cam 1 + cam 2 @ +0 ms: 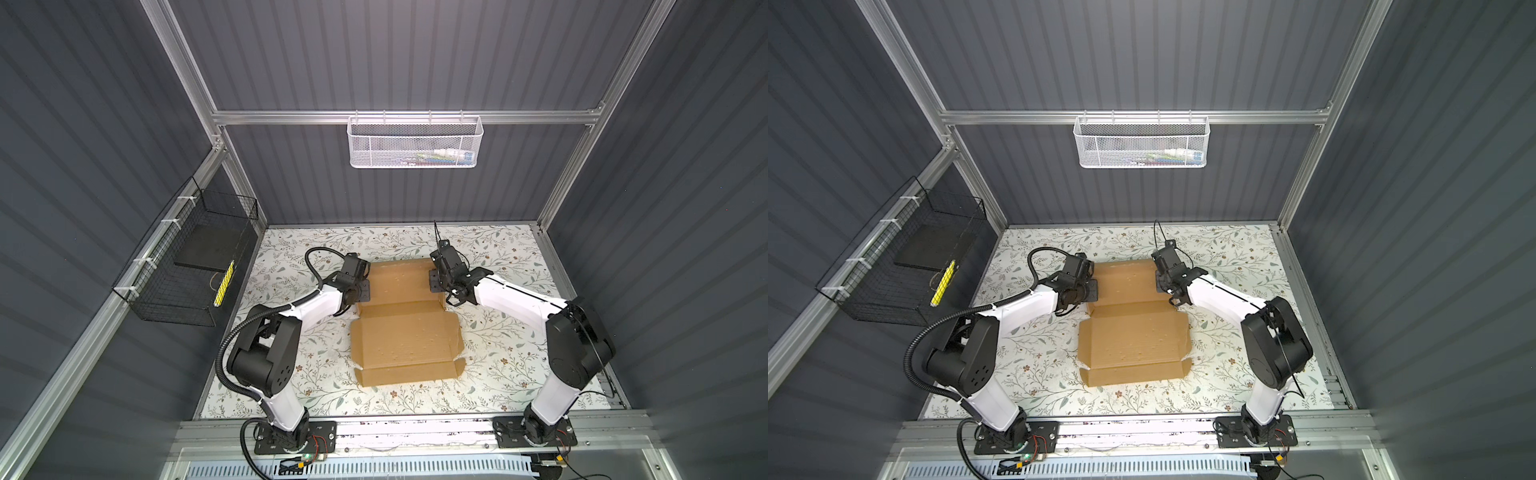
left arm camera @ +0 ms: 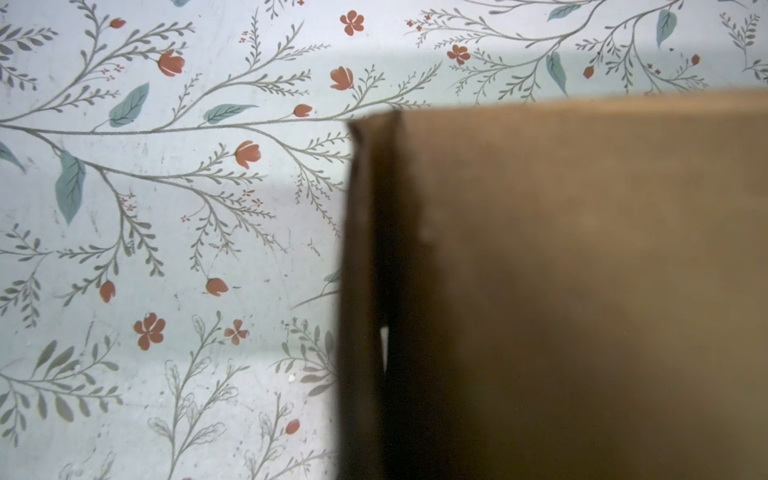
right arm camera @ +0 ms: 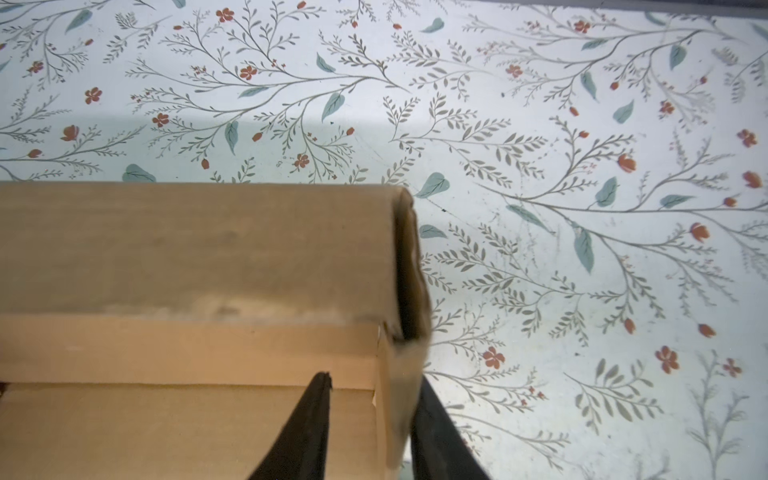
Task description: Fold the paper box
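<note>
The paper box [image 1: 405, 340] [image 1: 1133, 336] is brown cardboard lying mid-table in both top views. Its near panel lies flat with its flaps spread, and its far part is folded up into walls. My left gripper [image 1: 365, 286] [image 1: 1092, 289] sits at the far part's left wall. In the left wrist view that folded wall [image 2: 365, 249] runs straight down into the jaws, and the fingers are out of sight. My right gripper [image 1: 434, 282] [image 1: 1160, 281] [image 3: 375, 380] straddles the right wall [image 3: 399, 395]. It is open: one finger [image 3: 307, 424] stands inside, clear of the wall, and the other lies against the outside.
A black wire basket [image 1: 183, 270] on the left wall holds a black slab and a yellow strip. A white mesh basket [image 1: 415, 141] hangs on the back wall. The floral table [image 1: 498, 353] ends at a metal rail in front, where both arm bases stand.
</note>
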